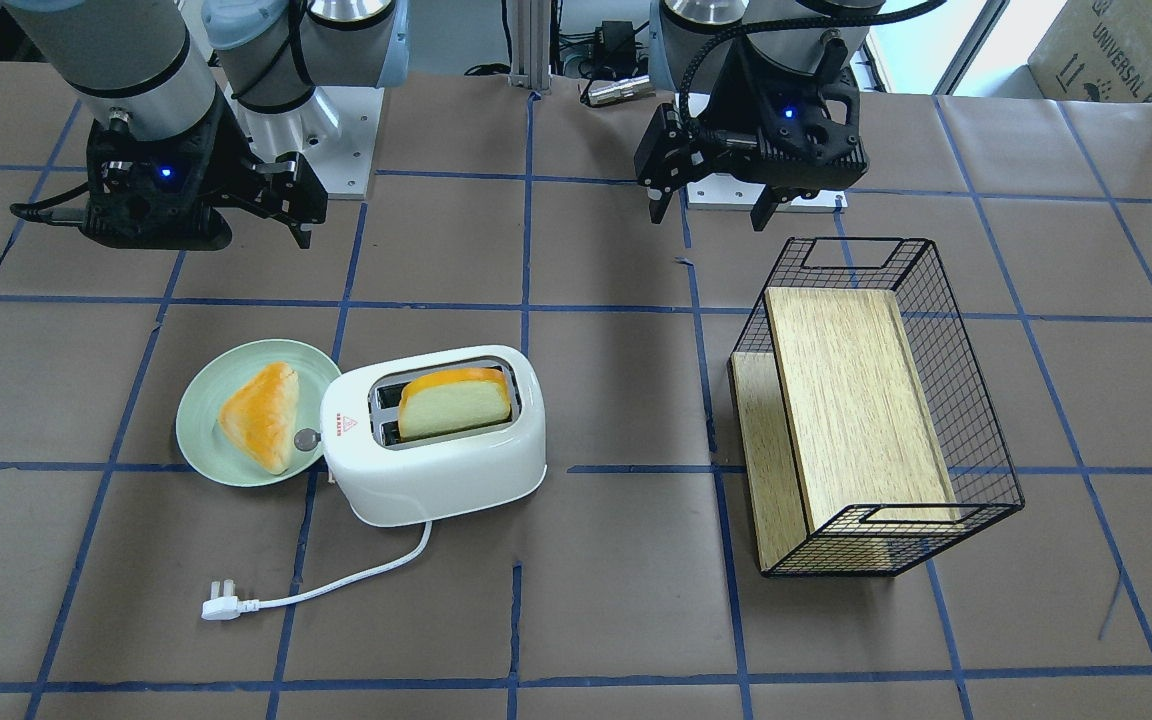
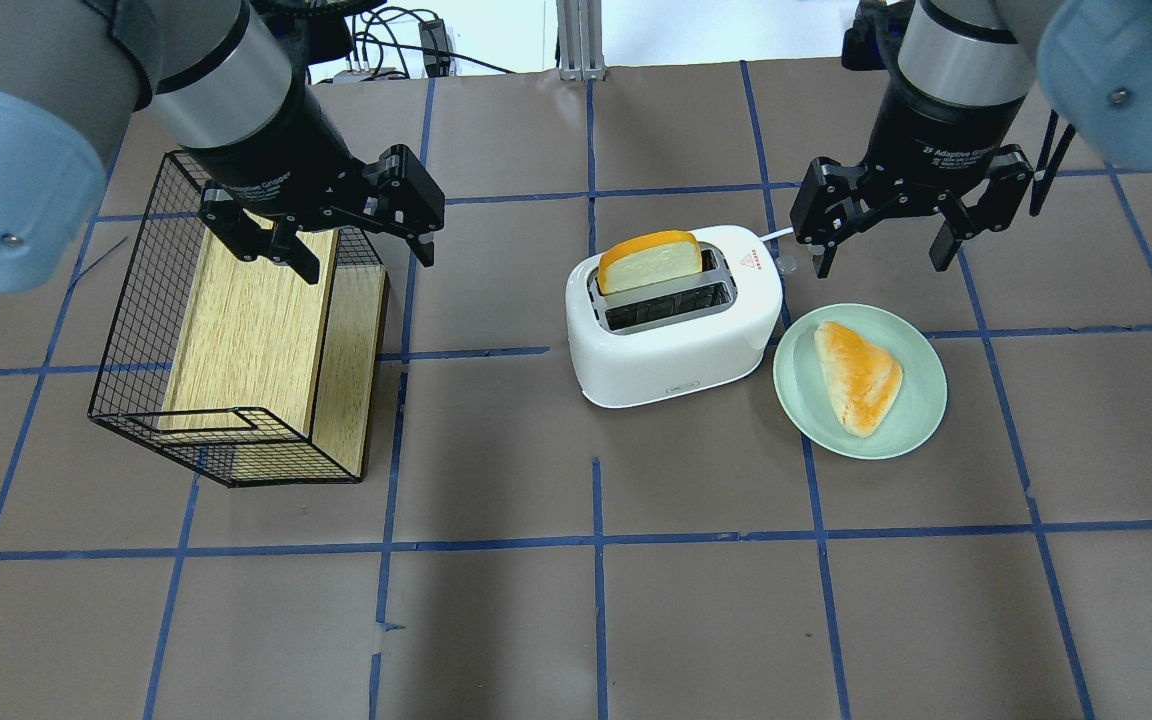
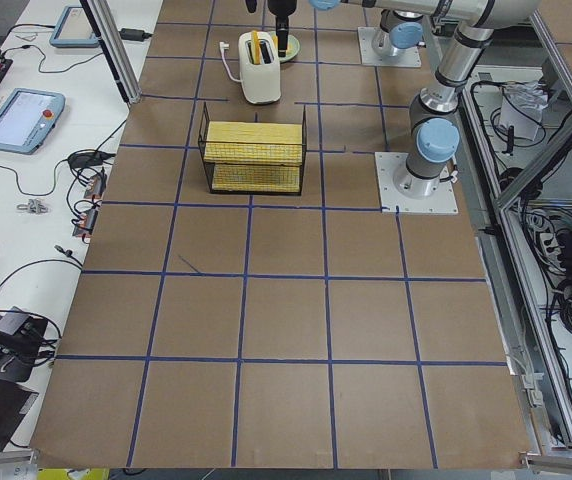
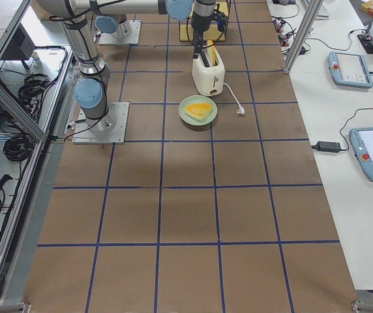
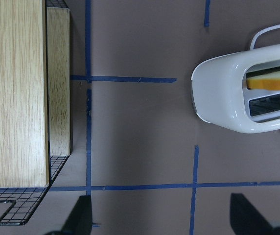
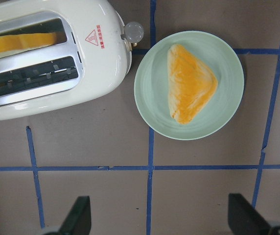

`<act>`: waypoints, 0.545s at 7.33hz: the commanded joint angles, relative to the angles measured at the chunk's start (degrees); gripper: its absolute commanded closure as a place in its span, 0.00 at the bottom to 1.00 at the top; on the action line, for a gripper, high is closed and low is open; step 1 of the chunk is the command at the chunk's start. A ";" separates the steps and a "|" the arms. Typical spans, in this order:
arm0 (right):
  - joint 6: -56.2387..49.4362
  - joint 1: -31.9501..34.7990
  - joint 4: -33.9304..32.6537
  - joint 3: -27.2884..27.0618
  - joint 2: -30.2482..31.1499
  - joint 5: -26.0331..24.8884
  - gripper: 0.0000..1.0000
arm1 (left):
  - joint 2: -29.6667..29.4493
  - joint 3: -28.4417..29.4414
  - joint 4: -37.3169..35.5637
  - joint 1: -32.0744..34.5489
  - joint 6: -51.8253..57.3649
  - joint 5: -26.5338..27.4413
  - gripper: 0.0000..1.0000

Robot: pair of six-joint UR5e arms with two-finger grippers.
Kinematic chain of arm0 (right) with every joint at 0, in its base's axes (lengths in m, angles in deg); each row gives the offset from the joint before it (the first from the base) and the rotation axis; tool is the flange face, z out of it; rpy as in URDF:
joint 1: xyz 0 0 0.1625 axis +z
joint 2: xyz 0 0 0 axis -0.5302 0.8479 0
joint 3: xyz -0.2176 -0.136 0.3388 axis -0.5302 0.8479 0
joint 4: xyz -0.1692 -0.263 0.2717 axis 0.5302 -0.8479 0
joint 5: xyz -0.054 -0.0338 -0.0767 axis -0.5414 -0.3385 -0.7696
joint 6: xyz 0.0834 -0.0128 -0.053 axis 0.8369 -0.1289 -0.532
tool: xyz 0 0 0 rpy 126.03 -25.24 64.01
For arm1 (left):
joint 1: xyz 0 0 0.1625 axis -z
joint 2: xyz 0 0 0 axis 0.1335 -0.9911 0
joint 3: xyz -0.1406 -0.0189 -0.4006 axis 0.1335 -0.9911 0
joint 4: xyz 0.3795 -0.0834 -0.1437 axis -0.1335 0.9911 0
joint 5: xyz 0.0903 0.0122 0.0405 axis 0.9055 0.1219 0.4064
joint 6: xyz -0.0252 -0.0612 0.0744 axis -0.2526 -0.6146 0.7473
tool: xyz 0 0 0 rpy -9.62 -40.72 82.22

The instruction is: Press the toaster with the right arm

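Just off the wide-spread jaws of the right gripper [image 2: 880, 262], which hangs pointing straight down, we list the toaster [image 2: 671, 335], its knob [image 6: 132, 31] nearest; left gripper [image 2: 368, 262] likewise spread, near the basket [image 2: 136, 300].

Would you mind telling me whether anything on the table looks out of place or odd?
The toaster has its plug lying loose on the table, connected to nothing, though a bread slice sits in one slot. Nothing looks spilled or damaged.

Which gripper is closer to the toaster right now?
Right. The right gripper hovers beside the toaster, at its knob end; the left gripper hangs over the wire basket, farther away.
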State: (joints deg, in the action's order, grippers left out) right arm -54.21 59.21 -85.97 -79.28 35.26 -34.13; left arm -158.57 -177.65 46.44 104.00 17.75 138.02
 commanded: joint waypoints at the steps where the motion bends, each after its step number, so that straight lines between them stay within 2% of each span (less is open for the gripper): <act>1: -0.93 -0.34 -0.45 -0.64 -0.66 -0.40 0.00 | 0.00 0.00 0.00 0.00 0.00 0.00 0.00; 3: -0.85 -0.09 -5.18 -0.90 -2.15 0.39 0.00 | 0.00 0.00 0.00 0.00 0.00 0.00 0.00; 4: -1.03 -0.08 -4.86 -0.82 -1.90 -0.40 0.00 | 0.00 0.00 0.00 0.00 0.00 0.00 0.00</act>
State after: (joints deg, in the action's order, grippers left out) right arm -55.00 59.05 -89.92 -79.95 33.56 -33.98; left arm -158.57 -177.65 46.44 104.00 17.75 138.02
